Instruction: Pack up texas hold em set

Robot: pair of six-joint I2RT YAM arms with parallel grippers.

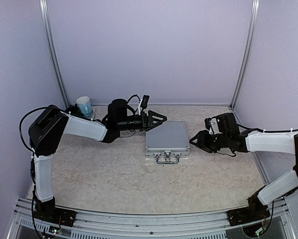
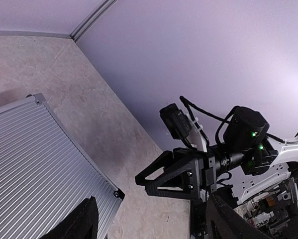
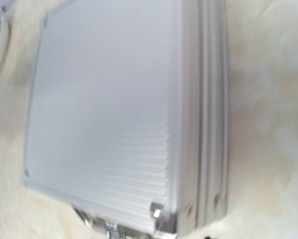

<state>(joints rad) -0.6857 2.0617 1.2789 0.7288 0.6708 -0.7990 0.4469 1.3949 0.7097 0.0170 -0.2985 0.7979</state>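
The silver case lies closed mid-table, its handle on the near edge. I judge it stiff, fairly heavy and slick on the ribbed lid, so I'd grip the handle or the edges. My left gripper is spread in the air by the case. The right gripper is just right of the case, and its jaws are partly open. No writing is legible

"What is this, somebody's workshop?"

"More of a robot lab, I'd say. See the left arm and the right arm, black and white, fixed to a metal rail along the near edge of the table?"

"And the walls?"

"Plain lilac panels on three sides, set in slim metal posts, so it's a boxed-in test booth. A black cable loops off one arm, small green lights glow on the other's wrist, and the tabletop is marbled beige."
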